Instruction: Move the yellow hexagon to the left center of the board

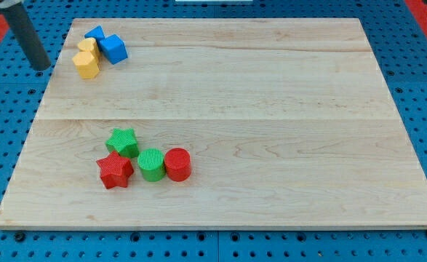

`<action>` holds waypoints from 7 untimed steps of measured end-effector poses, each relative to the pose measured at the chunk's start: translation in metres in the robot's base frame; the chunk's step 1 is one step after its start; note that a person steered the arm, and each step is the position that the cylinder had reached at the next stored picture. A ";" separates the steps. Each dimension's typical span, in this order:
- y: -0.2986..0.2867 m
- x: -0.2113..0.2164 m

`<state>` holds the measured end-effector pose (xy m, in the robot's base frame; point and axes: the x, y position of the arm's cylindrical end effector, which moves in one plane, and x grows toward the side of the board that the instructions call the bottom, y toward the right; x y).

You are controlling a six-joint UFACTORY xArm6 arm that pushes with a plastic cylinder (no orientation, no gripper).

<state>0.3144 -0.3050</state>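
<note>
The yellow hexagon (86,65) lies near the board's top left corner. It touches a second yellow block (89,46) just above it. My tip (41,66) is left of the yellow hexagon, just off the wooden board's (271,109) left edge, with a gap between them. A blue cube (113,49) sits right of the yellow blocks, and another blue block (94,33) sits above them.
A green star (122,141), a red star (115,171), a green cylinder (151,164) and a red cylinder (177,164) cluster at the lower left. A blue pegboard (417,73) surrounds the board.
</note>
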 end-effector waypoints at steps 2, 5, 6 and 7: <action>0.000 -0.012; 0.065 -0.038; 0.065 -0.054; 0.071 -0.055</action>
<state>0.2590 -0.2338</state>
